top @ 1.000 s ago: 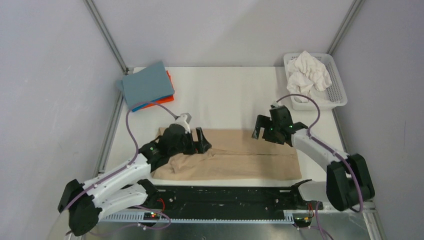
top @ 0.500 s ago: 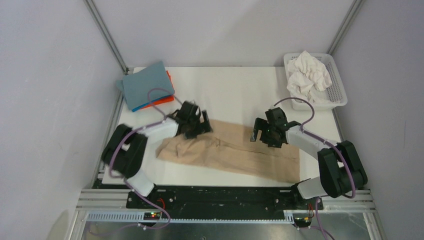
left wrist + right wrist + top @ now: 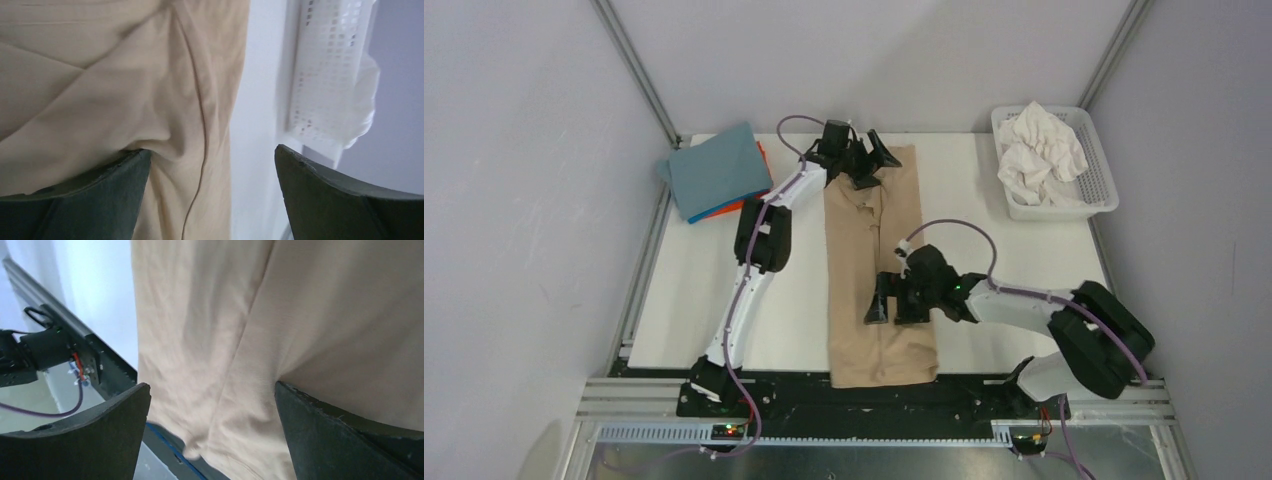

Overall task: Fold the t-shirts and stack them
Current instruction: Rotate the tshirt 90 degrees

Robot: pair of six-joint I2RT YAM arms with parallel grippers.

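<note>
The left gripper (image 3: 873, 163) is held wide open at the far end of the tan-beige t-shirt (image 3: 879, 250), with nothing clamped; in the wrist view the cloth is seen puckered against one finger (image 3: 90, 200). The right gripper (image 3: 894, 305) is also spread wide and empty, over the shirt's nearer half. The shirt is laid on the table (image 3: 694, 290) as a long, narrow, lightly creased strip from far edge to near edge. A folded grey-blue shirt (image 3: 714, 170) is stacked at the far left, and a crumpled white shirt (image 3: 1044, 140) is seen in the basket (image 3: 1099, 190).
</note>
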